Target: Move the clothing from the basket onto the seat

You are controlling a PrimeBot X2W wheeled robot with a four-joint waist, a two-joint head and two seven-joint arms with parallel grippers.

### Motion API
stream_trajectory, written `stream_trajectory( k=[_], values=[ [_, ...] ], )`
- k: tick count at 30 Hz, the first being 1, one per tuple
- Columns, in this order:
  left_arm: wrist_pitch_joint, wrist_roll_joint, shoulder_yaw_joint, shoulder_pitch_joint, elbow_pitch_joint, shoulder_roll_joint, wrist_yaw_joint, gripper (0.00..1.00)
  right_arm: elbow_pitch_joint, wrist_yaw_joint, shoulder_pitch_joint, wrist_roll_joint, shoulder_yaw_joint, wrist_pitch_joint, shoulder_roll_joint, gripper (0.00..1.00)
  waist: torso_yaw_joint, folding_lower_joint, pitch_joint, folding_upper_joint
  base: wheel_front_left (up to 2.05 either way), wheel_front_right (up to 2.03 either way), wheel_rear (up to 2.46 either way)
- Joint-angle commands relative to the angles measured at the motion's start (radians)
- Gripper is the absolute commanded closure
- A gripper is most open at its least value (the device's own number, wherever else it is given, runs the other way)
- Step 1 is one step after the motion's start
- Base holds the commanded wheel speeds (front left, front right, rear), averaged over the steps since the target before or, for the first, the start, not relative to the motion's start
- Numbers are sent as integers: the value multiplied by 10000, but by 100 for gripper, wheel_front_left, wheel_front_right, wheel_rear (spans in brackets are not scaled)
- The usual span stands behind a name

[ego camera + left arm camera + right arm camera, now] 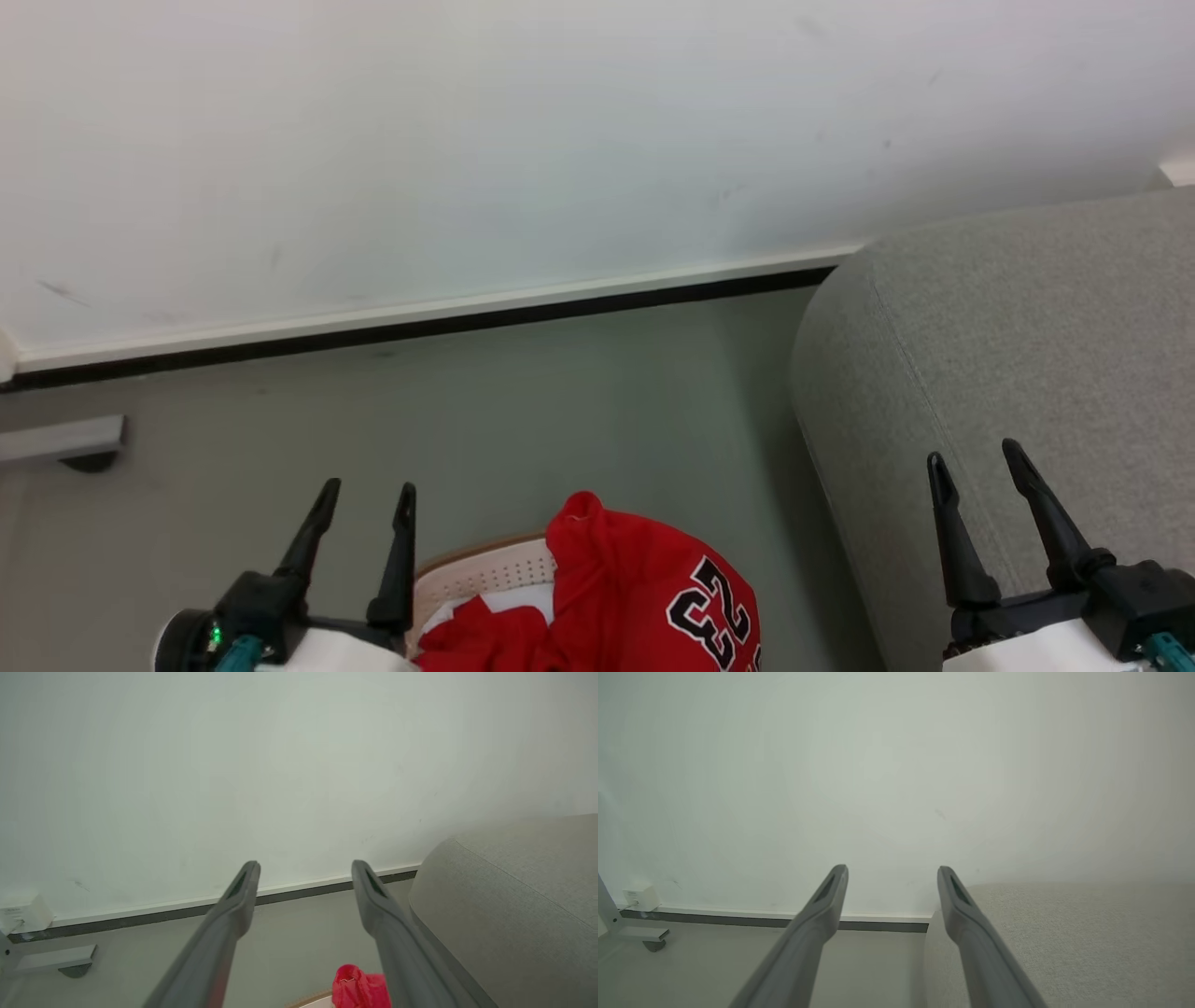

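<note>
Nothing looks moved yet: the red clothing [635, 588] lies in the basket [485, 569] at bottom centre, beside the seat [1027, 327] at right. The left tool [369, 488] and right tool [975, 454] are released, grasping nothing.

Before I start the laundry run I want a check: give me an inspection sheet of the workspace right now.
Surface: grey floor; light-grey sofa at right, no clothing on the part in view.
Job's things: red clothing heaped in the basket, the 23 jersey spilling over its side.
Clutter: grey frame foot at far left; small white box by the skirting.
Grippers: left gripper and right gripper both open, holding nothing.
Cables: a short one at the white box.
Surroundings: scuffed white wall, dark skirting.
</note>
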Motion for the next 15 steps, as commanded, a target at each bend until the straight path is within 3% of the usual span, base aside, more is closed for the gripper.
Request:
stream_trajectory(
  k=[1,15],
  values=[
    [-7,111,-54,-306,293,101,-68,0,-109,4,-186,74,-76,4,-1,0,-490,0,660,-1,0,0,0],
    [33,428,-636,-2425,3514,796,-383,0,-735,4,-1121,296,-223,4,277,0,-1614,0,2849,-1,0,0,0]
  ],
)
